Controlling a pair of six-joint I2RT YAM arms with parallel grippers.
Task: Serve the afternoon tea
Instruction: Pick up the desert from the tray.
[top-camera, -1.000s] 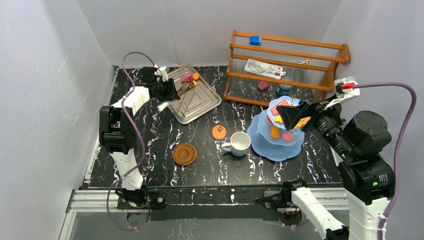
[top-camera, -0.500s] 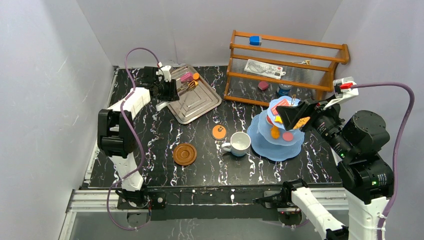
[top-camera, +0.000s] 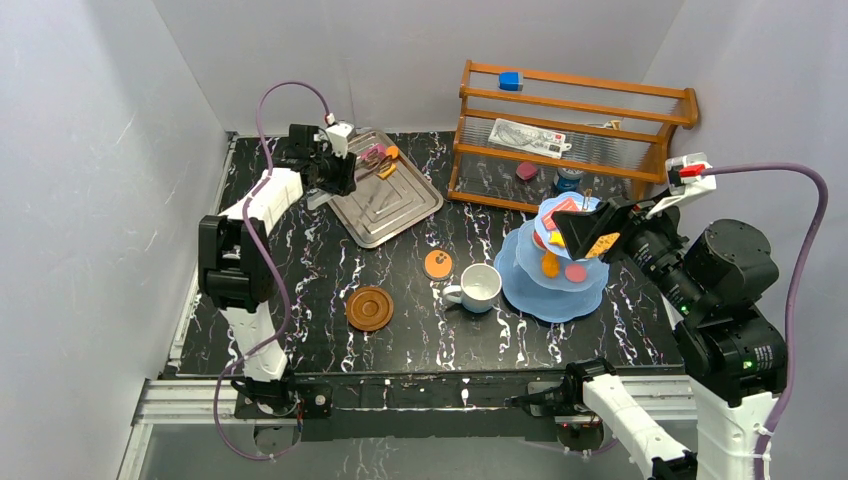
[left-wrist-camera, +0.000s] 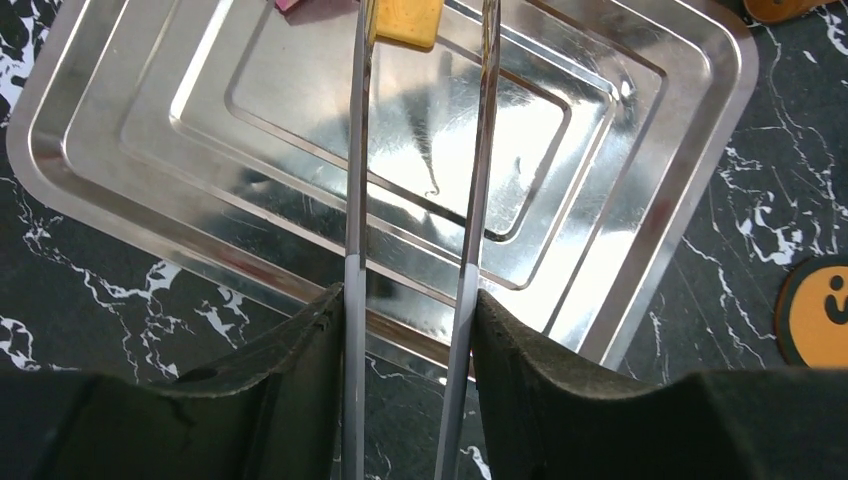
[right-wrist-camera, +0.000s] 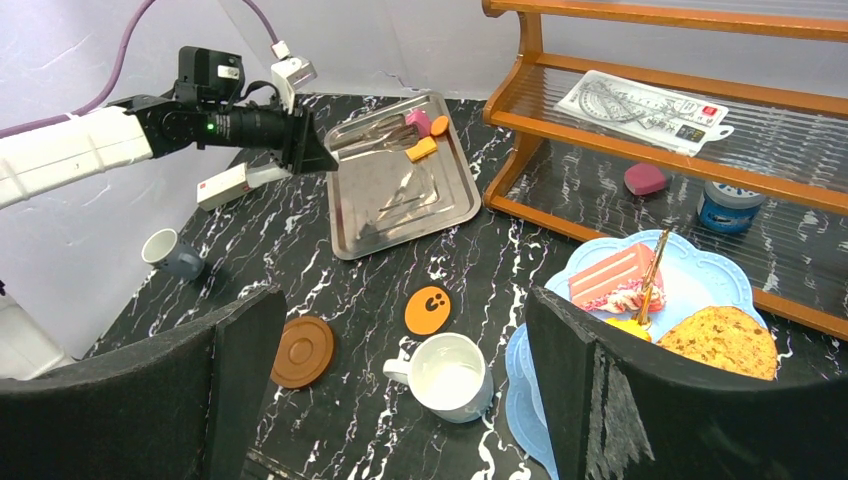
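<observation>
My left gripper is shut on the metal tongs, whose two arms run forward between its fingers over the silver tray. The tongs' tips straddle an orange cake at the tray's far end, with a pink cake beside it. My right gripper hangs open and empty above the light-blue stand, which carries a pink cake slice and a cookie. A white mug stands left of the stand, a brown saucer further left.
An orange round piece with a face lies between tray and mug. A grey mug lies at the table's left side. The wooden rack stands at the back right, a blue block on top.
My left gripper has moved toward the back of the table with the tongs, keeping their tips at the cakes at the tray's far corner. The right arm has not moved.
</observation>
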